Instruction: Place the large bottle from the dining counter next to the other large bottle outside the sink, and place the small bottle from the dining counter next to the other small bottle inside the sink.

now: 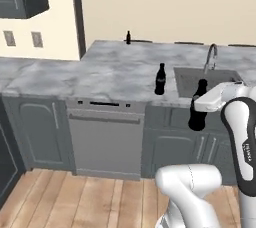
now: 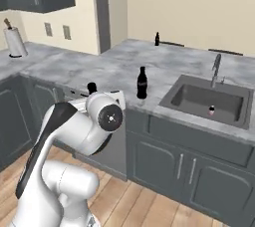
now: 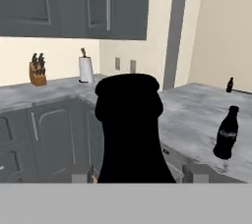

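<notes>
The hand (image 1: 200,114) is clamped around a large dark bottle (image 1: 198,109), carried upright in the air in front of the cabinet fronts, just below the counter (image 1: 110,69) edge and close to the sink (image 2: 211,100). In the hand view the bottle's neck and cap (image 3: 129,120) stand directly between the two finger tips, consistent with a firm grasp on the body lower down. The second large bottle (image 1: 160,79) stands upright on the counter just left of the sink rim, outside the basin; it also appears at the right in the hand view (image 3: 227,132). A small bottle with a red band (image 2: 211,110) sits inside the sink, toward its near side away from the faucet (image 2: 216,69). Another small dark bottle (image 1: 128,37) stands at the far back edge of the counter, well apart from the sink. Judgement: the step in hand is delivery of the large bottle; it is held but not yet set down. The next move calls for raising the bottle clear of the counter edge, carrying it over the marble to a bare spot just beside the standing large bottle, lowering it upright, and only then releasing. The risk is striking the counter lip or toppling the standing bottle on approach.
</notes>
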You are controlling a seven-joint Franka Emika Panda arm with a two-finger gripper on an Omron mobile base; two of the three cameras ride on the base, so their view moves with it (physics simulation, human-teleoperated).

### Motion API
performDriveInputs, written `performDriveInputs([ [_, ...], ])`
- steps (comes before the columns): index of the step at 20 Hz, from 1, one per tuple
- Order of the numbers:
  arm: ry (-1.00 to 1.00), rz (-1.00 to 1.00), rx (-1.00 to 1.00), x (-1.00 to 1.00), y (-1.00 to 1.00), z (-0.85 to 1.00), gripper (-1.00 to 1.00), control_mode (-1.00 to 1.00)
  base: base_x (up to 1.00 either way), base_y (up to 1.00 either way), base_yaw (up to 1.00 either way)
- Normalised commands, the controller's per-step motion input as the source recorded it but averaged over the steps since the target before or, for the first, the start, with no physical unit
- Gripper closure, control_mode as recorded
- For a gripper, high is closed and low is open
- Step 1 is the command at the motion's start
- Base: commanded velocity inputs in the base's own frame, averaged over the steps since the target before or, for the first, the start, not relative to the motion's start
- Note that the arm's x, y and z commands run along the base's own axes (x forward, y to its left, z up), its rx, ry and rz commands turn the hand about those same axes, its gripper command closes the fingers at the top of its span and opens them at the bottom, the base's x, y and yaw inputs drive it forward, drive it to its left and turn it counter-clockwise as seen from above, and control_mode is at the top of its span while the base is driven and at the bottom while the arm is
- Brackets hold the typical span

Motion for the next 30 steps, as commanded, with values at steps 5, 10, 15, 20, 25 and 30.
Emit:
performDriveInputs([
  [5, 0.0, 0.0, 0.0, 0.0, 0.0, 0.0, 1.0, 1.0, 0.0, 0.0, -0.5],
  [10, 0.0, 0.0, 0.0, 0.0, 0.0, 0.0, 1.0, 1.0, 0.0, 0.0, -0.5],
  [15, 0.0, 0.0, 0.0, 0.0, 0.0, 0.0, 1.0, 1.0, 0.0, 0.18, -0.43],
  [20, 0.0, 0.0, 0.0, 0.0, 0.0, 0.0, 1.0, 1.0, -0.04, 0.66, -0.24],
  [25, 0.0, 0.0, 0.0, 0.0, 0.0, 0.0, 1.0, 1.0, -0.08, 0.89, -0.14],
  [30, 0.0, 0.0, 0.0, 0.0, 0.0, 0.0, 1.0, 1.0, -0.01, 0.81, -0.04],
])
